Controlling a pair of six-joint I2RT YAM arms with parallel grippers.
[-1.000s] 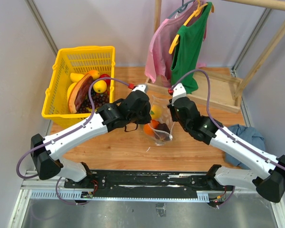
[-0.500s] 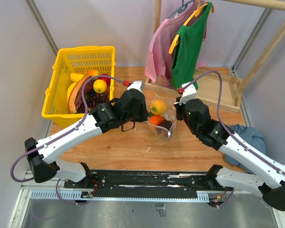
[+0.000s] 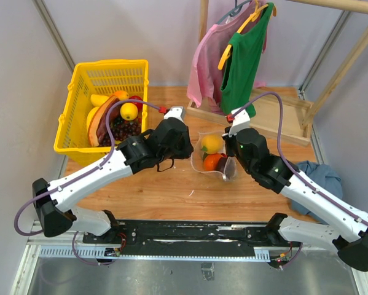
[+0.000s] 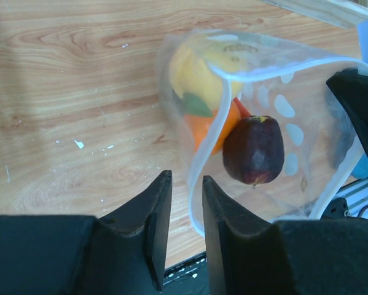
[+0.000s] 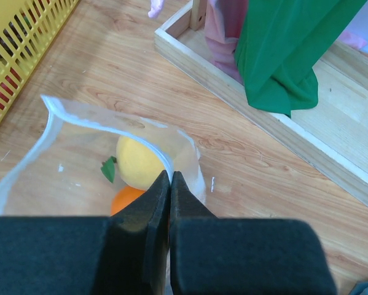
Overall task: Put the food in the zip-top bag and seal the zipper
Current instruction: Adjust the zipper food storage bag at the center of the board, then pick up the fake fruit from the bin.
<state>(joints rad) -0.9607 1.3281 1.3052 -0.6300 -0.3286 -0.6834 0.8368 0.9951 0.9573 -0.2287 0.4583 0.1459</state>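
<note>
Standing between the two arms on the pale wooden worktop (image 3: 159, 190), the clear plastic zip-top bag (image 4: 306, 153) printed with white oval spots has its mouth gaping, unsealed. Inside lie a yellow toy lemon (image 4: 193, 70), a round toy orange (image 4: 202, 132) and a dark purple toy fruit (image 4: 254, 150); a small green leaf (image 4: 196, 106) shows between lemon and orange.

Right fingers (image 5: 153, 209): pressed fully together, pinching the whitish press-seal zipper strip (image 5: 48, 117) at the bag's rim, above the lemon.

Left fingers (image 4: 156, 209): parted by a narrow gap, holding nothing; the opposite stretch of the rim lies in that gap, close beside one finger.

Back left of the worktop: a yellow plastic mesh basket (image 3: 82, 80) holding more toy fruit, among them a second lemon (image 3: 129, 111) and a dark grape cluster (image 3: 121, 130).

Behind the bag: a shallow wooden tray (image 3: 282, 114) at the foot of a rack, over which hang a pink garment (image 3: 202, 67) and a green garment (image 3: 245, 55). A crumpled blue cloth (image 3: 319, 175) lies beside the right arm.
</note>
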